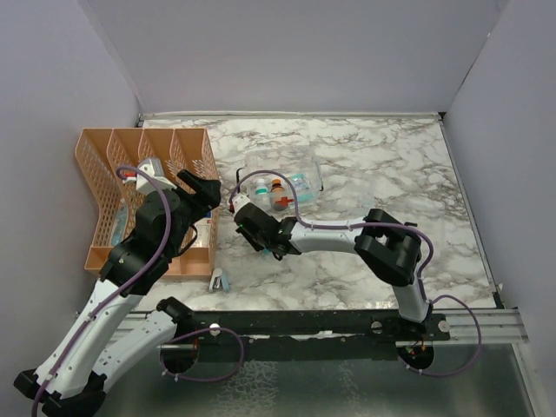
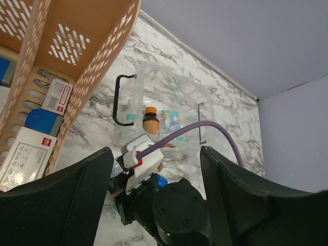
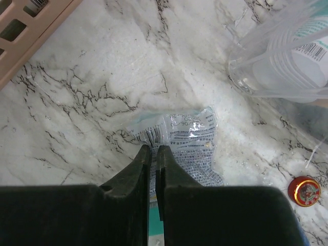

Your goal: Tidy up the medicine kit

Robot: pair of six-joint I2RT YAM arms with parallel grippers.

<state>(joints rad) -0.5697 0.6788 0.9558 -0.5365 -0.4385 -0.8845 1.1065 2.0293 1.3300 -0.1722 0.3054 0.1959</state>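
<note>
- Marble-patterned tabletop [image 1: 382, 174], enclosed by plain grey walls on the left, far and right sides.
- Orange lattice organizer [image 1: 113, 152]: far-left part of the table, upright dividers, holding printed boxes and a blue item.
- Medicine kit [image 1: 300, 174]: clear plastic box at the table's centre, just right of the organizer and apart from it. Its black handle [image 2: 120, 100] is on the end facing the organizer.
- Kit contents: a brown bottle [image 2: 150, 123] with an orange cap, upright, plus teal-capped items beside it.
- Left gripper [image 1: 201, 191]: held between organizer and kit, its two fingers spread wide with nothing between them.
- Right gripper [image 3: 152, 148]: reaching left across the near side of the kit, low over the marble, fingers pressed together on the edge of a clear packet [image 3: 184, 130].
- Clear packet: printed with fine text and a barcode, otherwise lying flat on the marble, near the kit's corner.
- Small red round cap [image 3: 303, 190]: right of the packet; whether it sits in the kit cannot be told.
</note>
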